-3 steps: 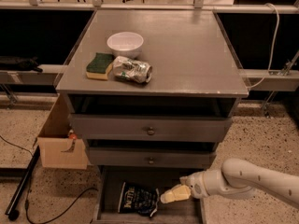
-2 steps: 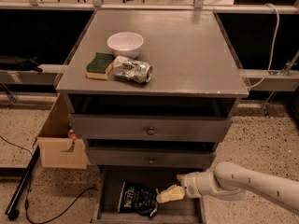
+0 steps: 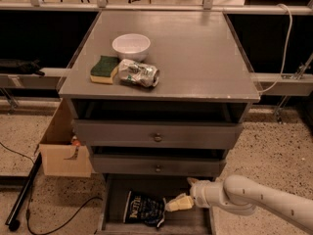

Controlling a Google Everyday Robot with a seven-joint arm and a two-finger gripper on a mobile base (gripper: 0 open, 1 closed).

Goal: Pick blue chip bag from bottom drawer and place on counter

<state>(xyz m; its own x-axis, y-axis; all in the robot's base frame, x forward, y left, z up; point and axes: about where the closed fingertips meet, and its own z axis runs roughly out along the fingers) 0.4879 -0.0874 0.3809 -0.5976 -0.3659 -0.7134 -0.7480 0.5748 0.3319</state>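
Your counter (image 3: 195,58) fills twelve o'clock; the bottom drawer (image 3: 116,199) stands open at six. The arm (image 3: 254,199) reaches in low from four o'clock. The bag (image 3: 144,208), its white lettering unreadable, lies in that drawer. The gripper (image 3: 178,202) touches its three-o'clock edge, barely moved since before; it is open, not gripping.

Crinkled blue chip bag (image 3: 144,209) lies in open bottom drawer (image 3: 113,204), jaws beside it.

— Where is the chip bag (image 3: 143,208)?
— In the bottom drawer (image 3: 113,199), left of its middle, with the gripper (image 3: 177,203) just at its right side.
— And on the counter (image 3: 195,58)?
— The bowl (image 3: 131,46) at the left; before it the sponge (image 3: 104,69), and the can (image 3: 139,73) just right of the sponge.
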